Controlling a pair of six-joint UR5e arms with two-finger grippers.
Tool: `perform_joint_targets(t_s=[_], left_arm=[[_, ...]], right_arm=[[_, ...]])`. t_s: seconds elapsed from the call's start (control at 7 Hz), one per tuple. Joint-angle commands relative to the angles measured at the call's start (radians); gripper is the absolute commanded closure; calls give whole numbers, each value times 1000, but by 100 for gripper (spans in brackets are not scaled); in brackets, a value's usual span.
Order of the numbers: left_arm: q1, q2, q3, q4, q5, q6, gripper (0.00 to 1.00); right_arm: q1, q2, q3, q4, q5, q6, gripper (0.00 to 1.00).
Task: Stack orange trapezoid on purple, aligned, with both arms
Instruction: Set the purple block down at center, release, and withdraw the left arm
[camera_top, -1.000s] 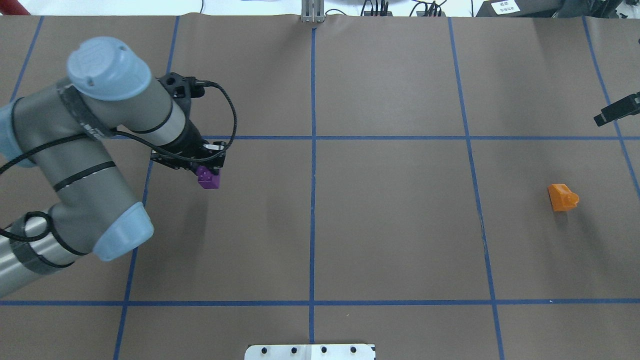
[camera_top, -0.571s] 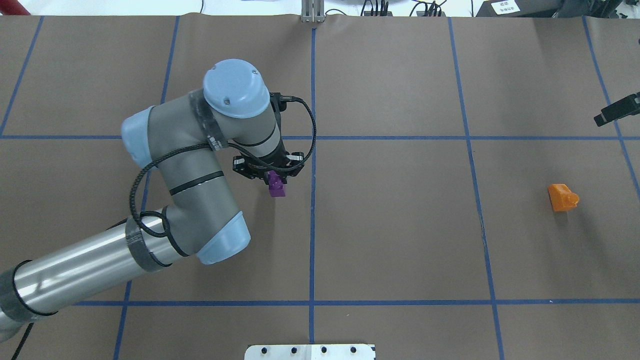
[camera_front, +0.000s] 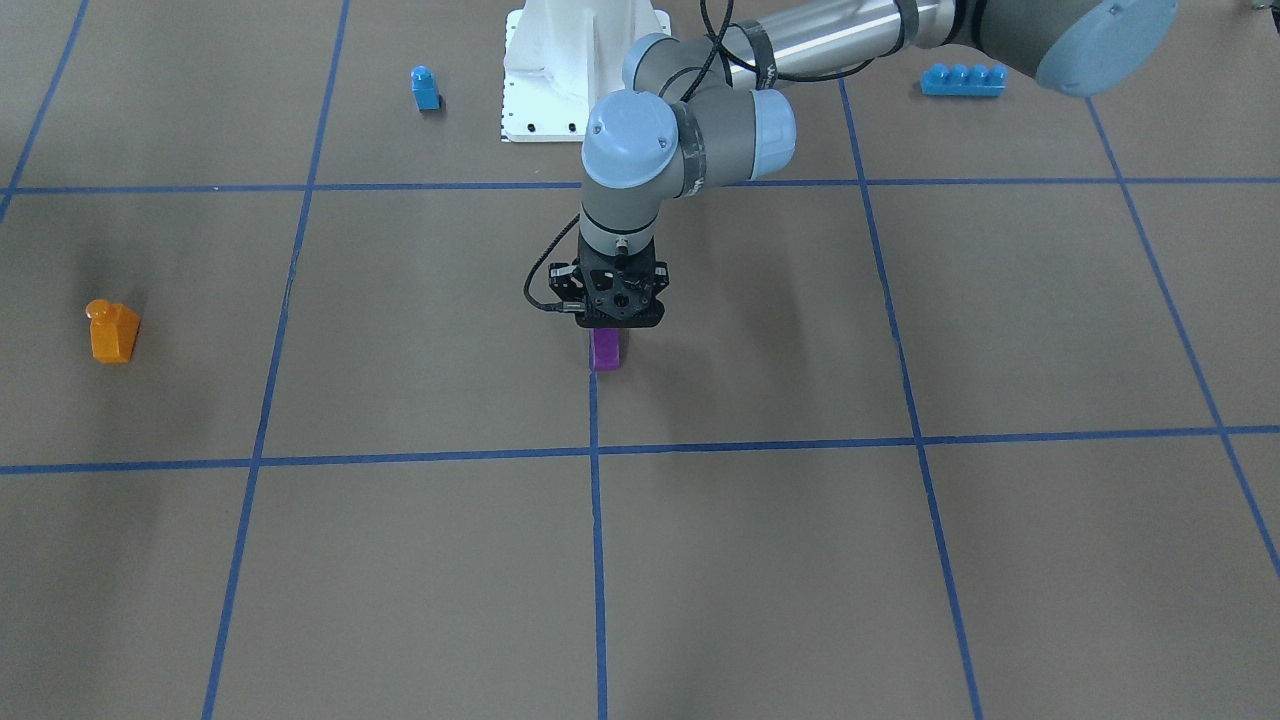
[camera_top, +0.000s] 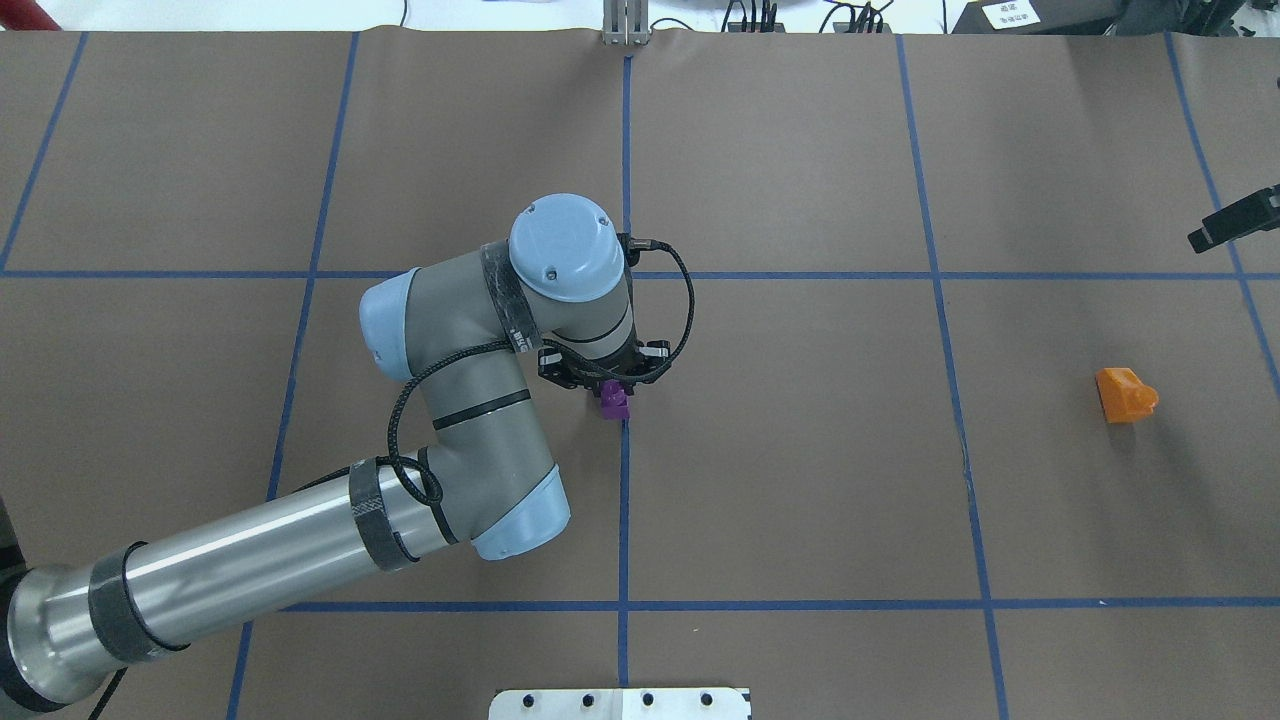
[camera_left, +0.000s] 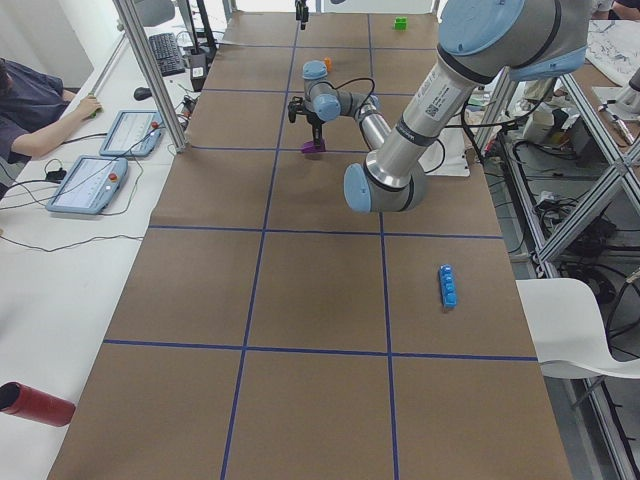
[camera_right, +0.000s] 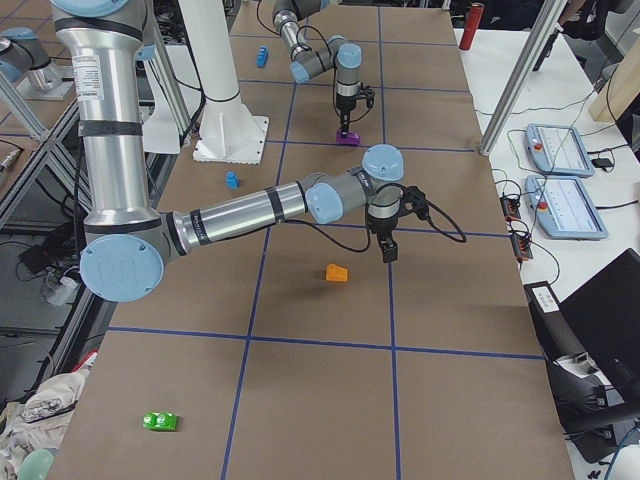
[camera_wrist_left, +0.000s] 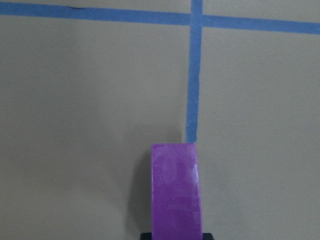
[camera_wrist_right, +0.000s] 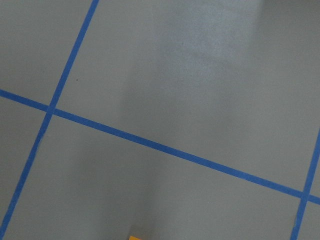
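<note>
The purple block (camera_top: 613, 398) is pinched in my left gripper (camera_top: 610, 390), which points straight down at the table's middle, on the centre tape line. It also shows in the front view (camera_front: 604, 351) and the left wrist view (camera_wrist_left: 176, 192); I cannot tell whether it touches the table. The orange trapezoid (camera_top: 1125, 394) lies alone on its side far to the right, also visible in the front view (camera_front: 112, 331). My right gripper (camera_right: 388, 250) hangs a little beyond the orange trapezoid (camera_right: 337, 272). Only a black part of it (camera_top: 1235, 222) shows overhead, and I cannot tell whether it is open or shut.
A blue single-stud block (camera_front: 425, 88) and a blue four-stud brick (camera_front: 962, 79) lie near the robot's white base plate (camera_front: 560, 70). A green block (camera_right: 159, 421) lies at the table's right end. Blue tape lines cross the brown table cover.
My left arm has swung right, carrying the purple block from the table's left part to the centre tape line. The orange trapezoid and the right gripper have not moved.
</note>
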Motion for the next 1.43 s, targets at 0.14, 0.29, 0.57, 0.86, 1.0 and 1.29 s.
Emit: perform_joint_targets(t_s=[0.14, 0.29, 0.57, 0.86, 1.0, 1.29], left_arm=[[13, -4, 10, -14, 4, -3, 63], [19, -4, 12, -13, 4, -3, 52], [19, -4, 10, -13, 4, -3, 1], [-13, 7, -45, -1, 1, 8, 0], [-62, 54, -124, 43, -11, 49, 0], [-152, 291, -441, 215, -81, 344, 0]], right_arm=[[0, 0, -4, 0, 0, -2, 0], [0, 0, -4, 0, 0, -2, 0], [0, -1, -6, 0, 0, -2, 0], [-2, -3, -12, 0, 0, -2, 0], [-5, -12, -27, -1, 0, -2, 0], [-6, -44, -27, 11, 2, 9, 0]])
